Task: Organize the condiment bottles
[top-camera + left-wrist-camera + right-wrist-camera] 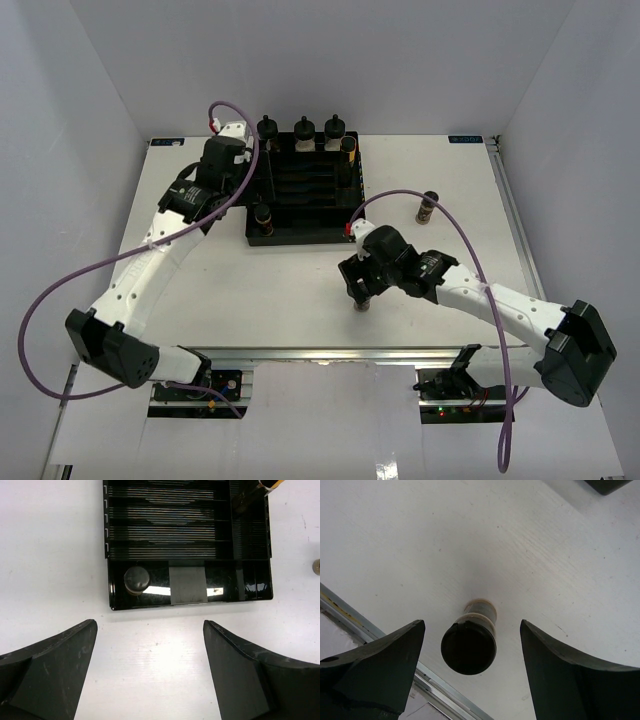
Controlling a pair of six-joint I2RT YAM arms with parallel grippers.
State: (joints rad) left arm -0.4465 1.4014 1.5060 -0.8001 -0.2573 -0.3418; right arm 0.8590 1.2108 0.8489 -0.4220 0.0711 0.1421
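Observation:
A black slotted tray (300,190) sits at the back middle. Three squat clear bottles with black knobbed caps (304,128) stand along its back edge. A yellow-banded spice jar (347,150) stands at its back right. A dark spice jar (262,215) stands in its front left compartment and also shows in the left wrist view (136,580). Another spice jar (427,207) stands on the table to the right. My right gripper (360,288) is open around a further upright spice jar (469,641), fingers apart from it. My left gripper (150,630) is open and empty, above the table in front of the tray (165,530).
The metal rail at the table's near edge (380,635) runs close in front of the jar between my right fingers. The tray's corner (607,484) shows far off in the right wrist view. Purple cables loop over both arms. White walls enclose the table.

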